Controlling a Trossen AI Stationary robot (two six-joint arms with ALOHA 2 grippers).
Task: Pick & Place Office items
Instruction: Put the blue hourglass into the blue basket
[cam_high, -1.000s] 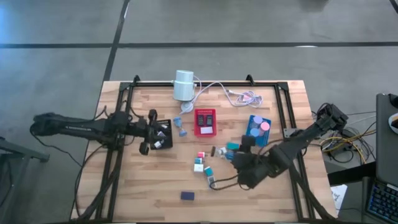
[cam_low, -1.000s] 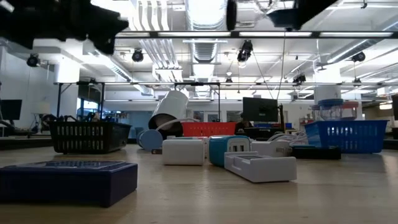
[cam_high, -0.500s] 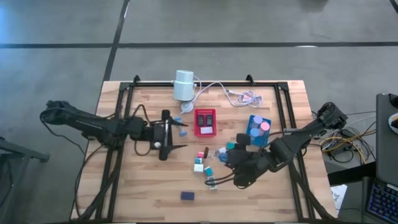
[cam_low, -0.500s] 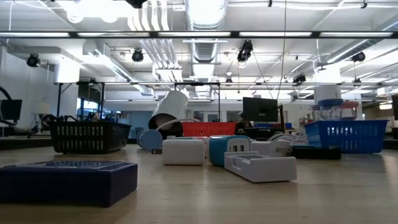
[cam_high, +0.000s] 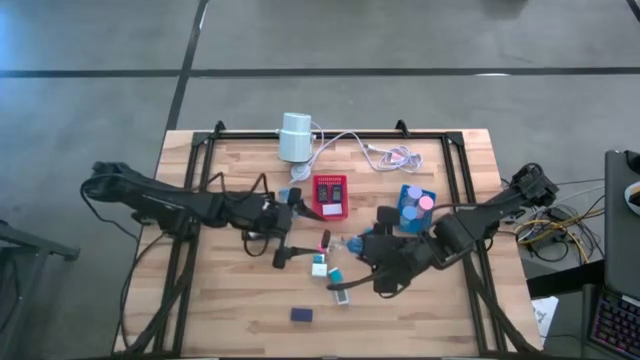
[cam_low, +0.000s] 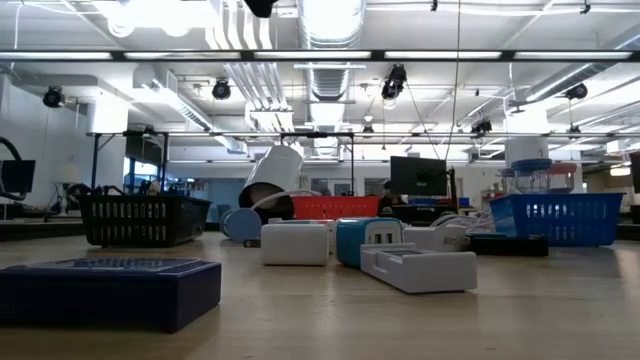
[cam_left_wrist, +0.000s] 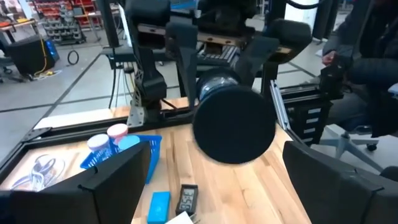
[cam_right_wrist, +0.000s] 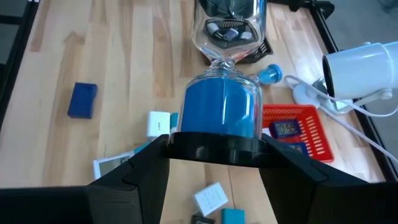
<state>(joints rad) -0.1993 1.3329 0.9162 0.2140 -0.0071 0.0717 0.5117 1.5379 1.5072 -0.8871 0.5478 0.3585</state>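
My right gripper hovers over the middle of the table, shut on an hourglass with black caps and blue sand. The hourglass points toward the table's left. My left gripper faces it from the left, fingers wide open, with nothing between them. In the left wrist view a round black cap stands ahead of them. Small office items lie below: a white block, a teal block, a pink piece and a dark blue block. My right gripper pinches the hourglass by its near black end cap, one finger on each side. The fingers slant down from the table's right, and the hourglass sticks out ahead of them. Blue sand fills the bulb beside the cap. It hangs clear of the table.
A red tray and a blue tray with round pieces stand behind the grippers. A white cylinder with a cable lies at the far edge. A black tray sits under the left arm. The table's near left is bare wood.
My left gripper has left the black tray and gone toward the table's right and near edge, ending in front of the hourglass. My right gripper has carried the hourglass up from the near side toward the far edge and a little left.
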